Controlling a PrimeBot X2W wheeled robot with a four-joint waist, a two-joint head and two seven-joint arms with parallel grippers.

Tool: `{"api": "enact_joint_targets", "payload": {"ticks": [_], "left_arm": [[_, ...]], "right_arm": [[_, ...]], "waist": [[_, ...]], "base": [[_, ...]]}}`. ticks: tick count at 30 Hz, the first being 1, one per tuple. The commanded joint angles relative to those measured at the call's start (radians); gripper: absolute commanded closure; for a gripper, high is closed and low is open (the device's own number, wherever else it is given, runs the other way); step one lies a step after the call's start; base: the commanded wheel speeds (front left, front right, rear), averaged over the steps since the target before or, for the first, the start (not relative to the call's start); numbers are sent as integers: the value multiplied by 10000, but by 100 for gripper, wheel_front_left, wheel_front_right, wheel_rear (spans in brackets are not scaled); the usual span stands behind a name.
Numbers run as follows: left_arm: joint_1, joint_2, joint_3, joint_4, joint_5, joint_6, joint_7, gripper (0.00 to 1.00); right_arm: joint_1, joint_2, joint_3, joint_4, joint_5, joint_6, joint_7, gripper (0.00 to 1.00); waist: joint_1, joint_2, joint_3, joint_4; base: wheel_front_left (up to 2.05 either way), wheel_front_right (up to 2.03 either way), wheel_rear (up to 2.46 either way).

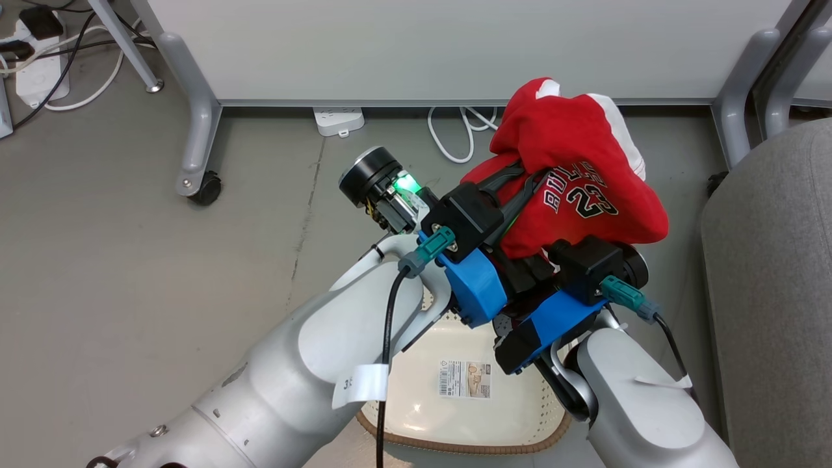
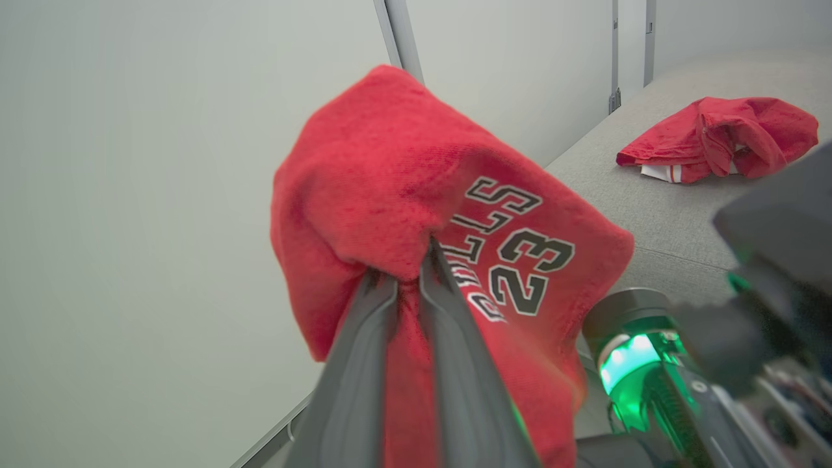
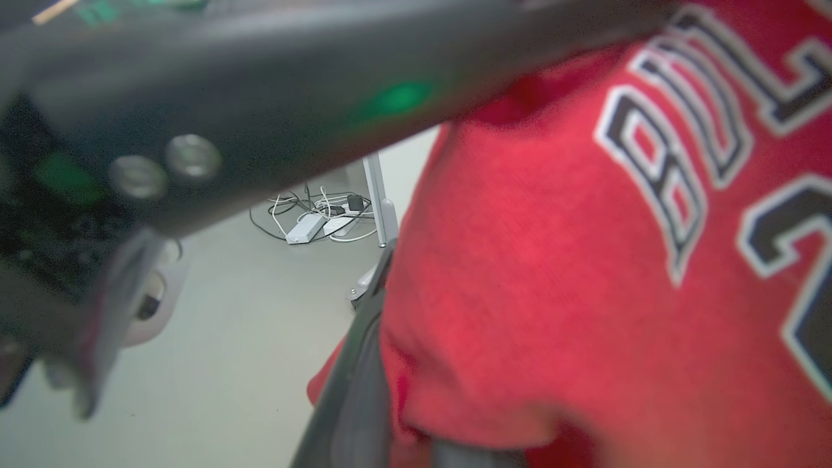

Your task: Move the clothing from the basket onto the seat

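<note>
I hold the jersey (image 1: 578,175) centre frame, above the basket (image 1: 468,447).
My left gripper (image 2: 416,266) pinches it; whether the right gripper (image 1: 528,263) grips, I cannot tell. Loose folds may slip before the seat (image 1: 767,292) at right.

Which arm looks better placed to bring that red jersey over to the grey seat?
Probably the left: the left gripper pinches the jersey. The right gripper is at it too, but whether it grips, I cannot tell.

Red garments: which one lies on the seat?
The crumpled garment without visible lettering, on the grey seat; the BULLS 23 jersey is held in the air.
</note>
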State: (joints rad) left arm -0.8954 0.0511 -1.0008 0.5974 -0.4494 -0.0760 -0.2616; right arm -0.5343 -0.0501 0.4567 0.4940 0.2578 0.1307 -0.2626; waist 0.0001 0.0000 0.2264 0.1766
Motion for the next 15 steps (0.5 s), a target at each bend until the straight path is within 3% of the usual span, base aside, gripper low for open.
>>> {"api": "enact_joint_targets", "payload": {"ticks": [1,15], "left_arm": [[-108,-10,-3,-44,-56,65,-50,100],[-25,-11,-68,-53,-133,128,-51,100]], "right_arm": [[-159,-5,-14,15,-56,1,-36,100],[27,-5,-48,82,-84,1,-34,100]], "waist": [[-1,0,-14,1],[-1,0,-157,14]], "base": [[0,0,0],[0,0,0]]}}
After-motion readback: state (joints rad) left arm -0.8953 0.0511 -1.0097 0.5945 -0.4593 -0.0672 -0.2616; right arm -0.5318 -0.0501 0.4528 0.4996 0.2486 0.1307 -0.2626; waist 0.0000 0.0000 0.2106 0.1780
